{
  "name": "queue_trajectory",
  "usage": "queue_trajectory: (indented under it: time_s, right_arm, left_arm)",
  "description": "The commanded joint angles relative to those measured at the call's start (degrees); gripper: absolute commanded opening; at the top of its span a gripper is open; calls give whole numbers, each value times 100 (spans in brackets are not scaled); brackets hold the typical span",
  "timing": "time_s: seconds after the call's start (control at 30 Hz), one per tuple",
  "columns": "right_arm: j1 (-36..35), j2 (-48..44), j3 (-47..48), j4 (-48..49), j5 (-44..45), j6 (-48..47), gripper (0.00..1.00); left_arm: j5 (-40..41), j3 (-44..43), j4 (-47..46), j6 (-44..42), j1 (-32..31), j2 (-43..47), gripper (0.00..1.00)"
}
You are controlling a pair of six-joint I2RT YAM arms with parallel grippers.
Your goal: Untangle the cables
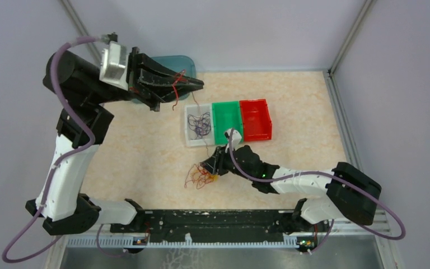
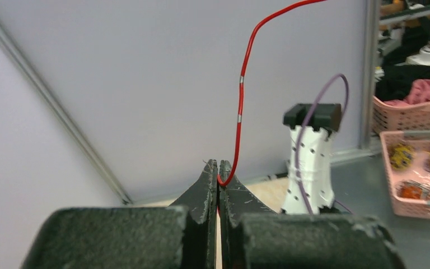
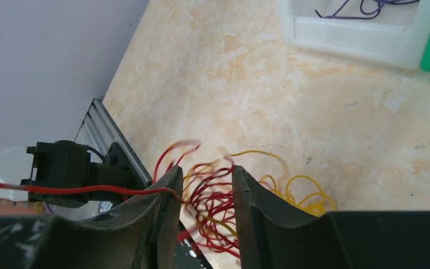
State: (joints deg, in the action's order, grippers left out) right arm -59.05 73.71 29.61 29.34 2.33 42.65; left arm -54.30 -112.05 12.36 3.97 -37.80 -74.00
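Note:
A loose clump of red and yellow cables (image 1: 200,178) (image 3: 224,207) lies on the table near the front. My right gripper (image 1: 210,167) (image 3: 206,171) is low over it, open, its jaws apart with blurred red and yellow strands in the gap. One red strand (image 3: 61,189) runs off to the left past the left finger. My left gripper (image 1: 199,84) (image 2: 218,165) is raised high at the back left, shut on a red cable (image 1: 174,92) (image 2: 239,112) that curls away from its tips. Purple cables (image 1: 199,124) lie in the white bin (image 1: 190,140).
A green bin (image 1: 228,106) and a red bin (image 1: 256,119) stand in a row with the white bin at mid-table. A teal container (image 1: 173,60) sits at the back behind my left gripper. Enclosure walls close in the back and both sides.

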Motion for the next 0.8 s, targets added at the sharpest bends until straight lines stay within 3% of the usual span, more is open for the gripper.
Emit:
queue_trajectory:
  time_s: [0.0, 0.33, 0.63, 0.77]
  right_arm:
    - [-87, 206, -158, 243, 203, -29, 41]
    - [-365, 236, -661, 354, 868, -106, 57]
    - [-458, 247, -871, 353, 1116, -76, 62]
    - [-459, 70, -918, 300, 1133, -45, 65]
  left_arm:
    - [615, -658, -638, -295, -34, -77, 0]
    - [1996, -962, -2292, -2007, -34, -25, 0]
    - [2130, -1503, -3329, -3409, -35, -253, 0]
    - [2035, -1818, -2979, -3457, -34, -365, 0]
